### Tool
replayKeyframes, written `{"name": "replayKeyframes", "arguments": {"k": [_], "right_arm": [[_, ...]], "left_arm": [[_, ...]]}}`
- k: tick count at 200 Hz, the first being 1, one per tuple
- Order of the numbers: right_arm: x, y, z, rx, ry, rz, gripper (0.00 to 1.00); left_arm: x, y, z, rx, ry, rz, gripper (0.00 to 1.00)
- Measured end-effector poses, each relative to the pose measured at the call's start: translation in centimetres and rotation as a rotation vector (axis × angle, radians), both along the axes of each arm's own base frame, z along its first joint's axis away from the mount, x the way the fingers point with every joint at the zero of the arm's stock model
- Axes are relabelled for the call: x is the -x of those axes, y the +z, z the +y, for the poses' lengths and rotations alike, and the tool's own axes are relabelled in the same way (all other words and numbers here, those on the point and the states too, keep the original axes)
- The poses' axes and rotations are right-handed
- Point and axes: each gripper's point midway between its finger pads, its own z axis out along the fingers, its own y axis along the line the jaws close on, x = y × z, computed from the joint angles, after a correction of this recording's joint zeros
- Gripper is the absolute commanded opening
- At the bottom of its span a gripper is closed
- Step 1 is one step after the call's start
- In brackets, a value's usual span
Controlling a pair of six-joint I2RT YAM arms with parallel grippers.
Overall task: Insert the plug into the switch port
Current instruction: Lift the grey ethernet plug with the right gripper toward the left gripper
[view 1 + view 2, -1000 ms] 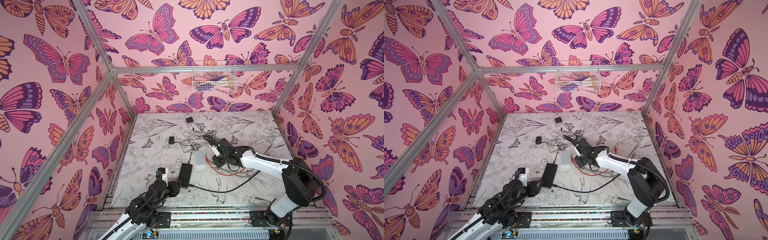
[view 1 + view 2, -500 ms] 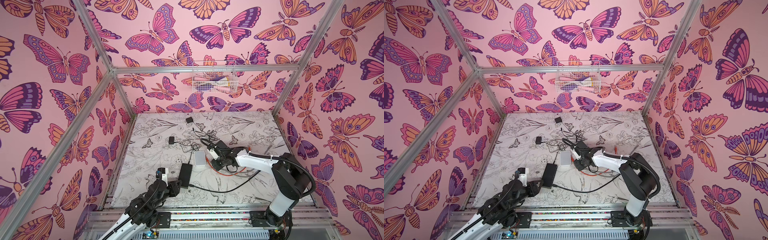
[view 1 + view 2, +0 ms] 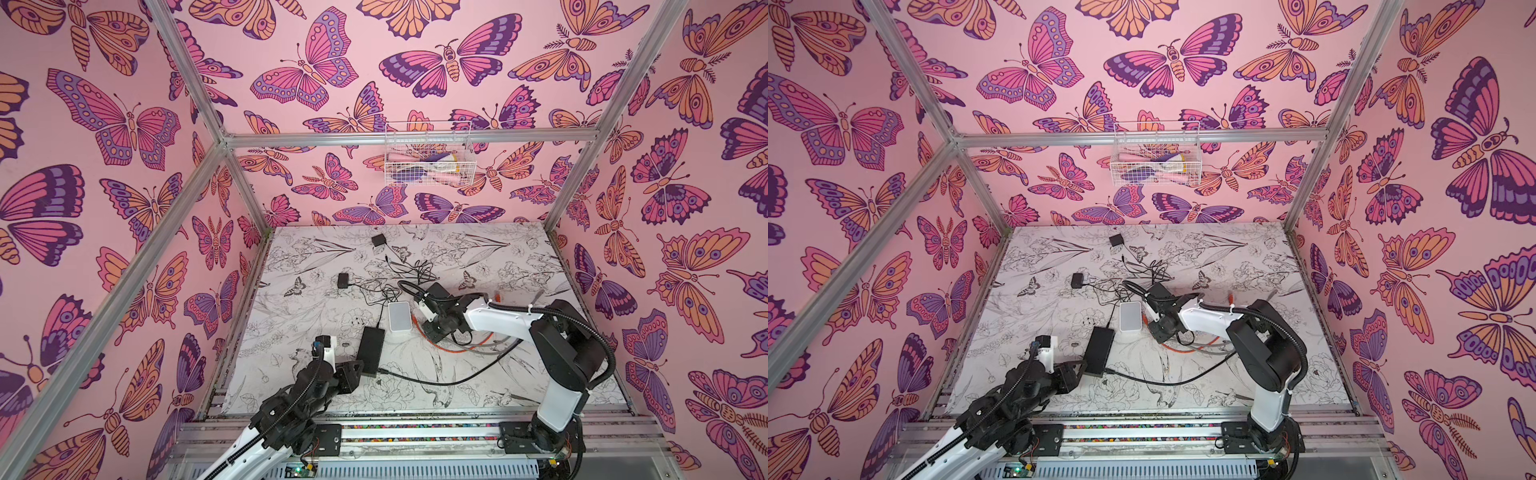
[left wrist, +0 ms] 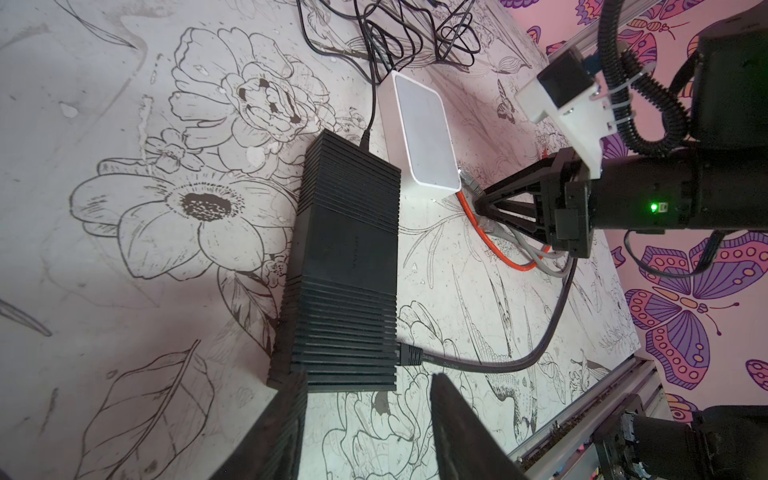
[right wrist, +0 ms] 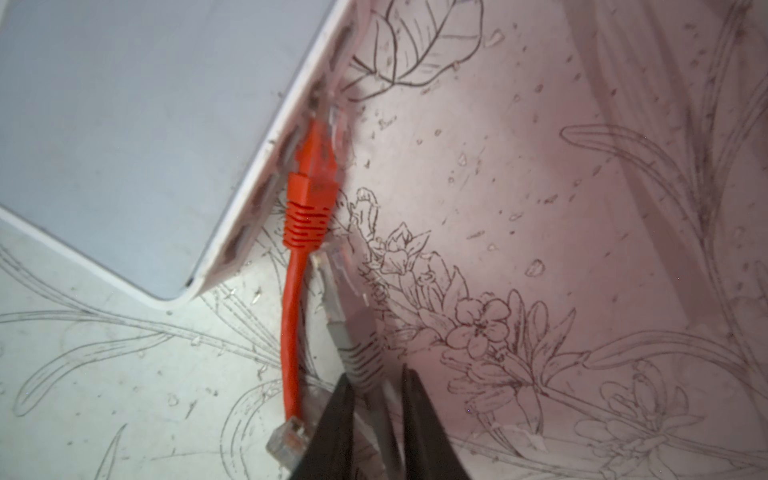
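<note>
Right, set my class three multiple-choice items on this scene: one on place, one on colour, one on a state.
1. The orange plug lies: A in the wire basket; B beside the white switch's port side; C on the black adapter.
2. The cable between the right end effector's fingers is: A grey; B orange; C blue.
3. The left end effector is: A shut on the orange plug; B shut, fingers touching; C open.
Answers: B, it rests along the ports; A, a grey boot shows between the fingers; C, its fingers stand apart.
</note>
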Motion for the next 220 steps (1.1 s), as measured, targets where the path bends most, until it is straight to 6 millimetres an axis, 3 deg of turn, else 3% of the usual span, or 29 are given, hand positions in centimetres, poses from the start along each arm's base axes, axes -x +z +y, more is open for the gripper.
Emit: {"name": "replayKeyframes", "arguments": {"k": [63, 83, 114, 152, 220], "right_arm": [[-0.8, 1.1, -1.0, 0.047, -0.020, -0.053, 0.00], [-1.5, 3.3, -1.3, 0.046, -0.026, -0.120, 0.00], [-2.5, 8.4, -1.7, 0.000, -0.039, -0.259, 0.00], [-1.9, 14.0, -2.7, -0.106, -0.037, -0.421, 0.00], [1.1, 17.8, -3.3, -0.295, 0.023, -0.541, 0.00]], "left_arm": [[0.0, 0.2, 0.0, -0.004, -0.007, -0.015, 0.51], [-0.1, 0.5, 0.0, -0.007, -0.010, -0.026, 0.51], [-0.4, 2.0, -0.3, 0.009, -0.021, -0.071, 0.51], [-0.9, 4.4, -1.1, 0.049, -0.053, -0.154, 0.51], [-1.2, 10.7, -4.3, 0.231, -0.183, -0.362, 0.53]]}}
